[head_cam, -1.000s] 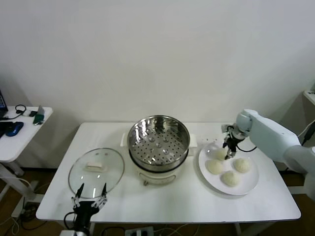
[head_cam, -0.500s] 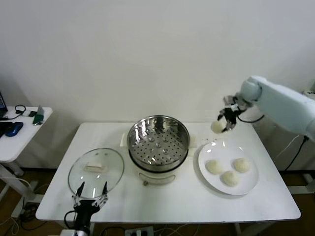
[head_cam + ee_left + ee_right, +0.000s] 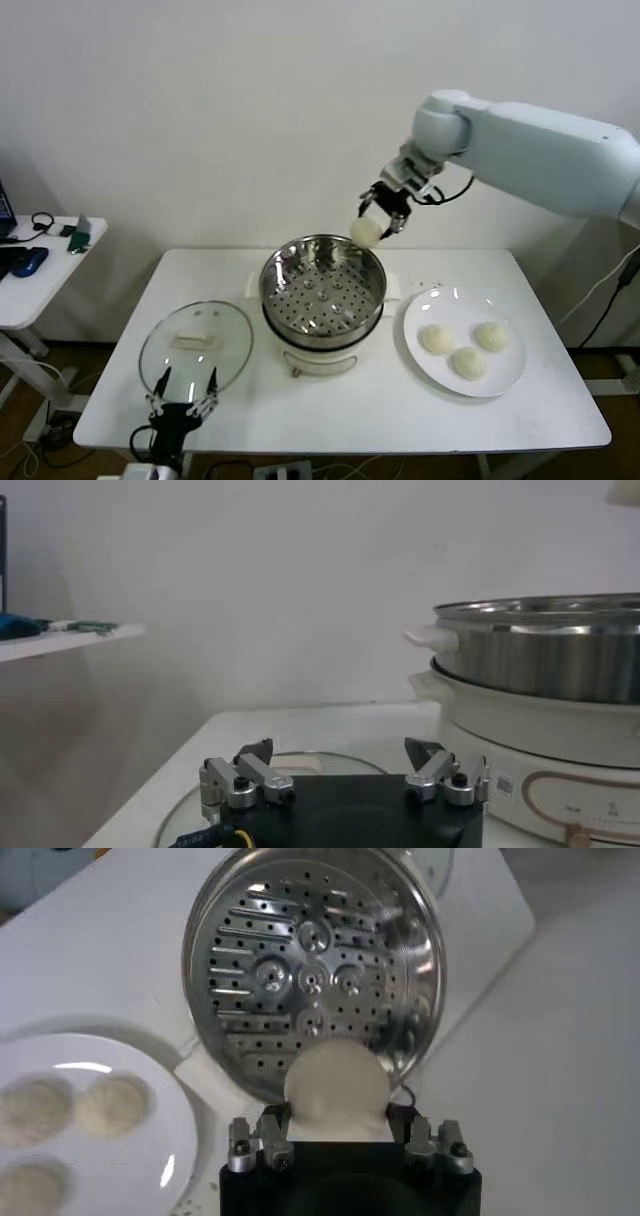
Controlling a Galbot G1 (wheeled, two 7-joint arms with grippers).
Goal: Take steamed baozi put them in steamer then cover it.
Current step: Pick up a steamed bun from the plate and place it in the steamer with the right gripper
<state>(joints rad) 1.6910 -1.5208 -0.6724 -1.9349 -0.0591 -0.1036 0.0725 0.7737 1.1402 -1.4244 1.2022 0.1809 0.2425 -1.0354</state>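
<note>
Holding one bun above the back right rim of the steamer, the right gripper hangs in the air over the tabletop, its jaws closed on the bun's sides. In the right wrist view the same bun sits squeezed between the two fingers, with the steamer's perforated floor showing bare just beyond it. The steamer stands on a cream-white pot base near the middle of the tabletop.

Three more buns lie close together on a white plate just to the right of the pot. The glass lid lies flat on the tabletop to the left of the pot, its cream-white handle facing up.

The left gripper is parked low at the front edge of the tabletop, just over the near rim of the lid, with its jaws spread wide and holding nothing. In the left wrist view its fingers stand well apart in front of the lid, with the steamer off to one side.
</note>
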